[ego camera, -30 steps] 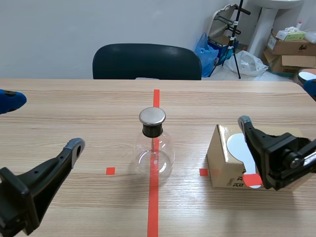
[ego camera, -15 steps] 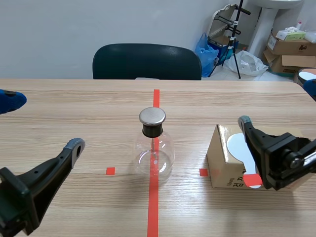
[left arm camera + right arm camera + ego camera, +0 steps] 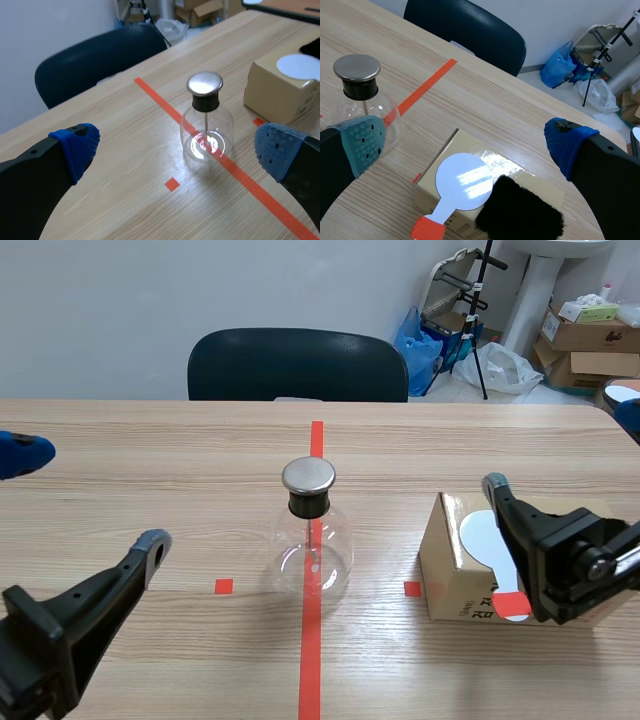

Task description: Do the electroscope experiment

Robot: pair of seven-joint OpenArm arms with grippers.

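Wooden counter was seen with a dark chair behind it. The electroscope, a glass flask with a metal cap, was stood on the centre tape line. A white paddle and a black pad, possibly fur, were laid on a cardboard box. The left pincer and the right pincer were held wide open and empty.

From my end this reads as a lab workroom that doubles as storage. I see a wood-grain tabletop ruled with orange-red tape marks, a glass electroscope flask standing on it, a dark chair before a bare pale wall, and a back corner crowded with cardboard boxes, a blue bag and a black stand.
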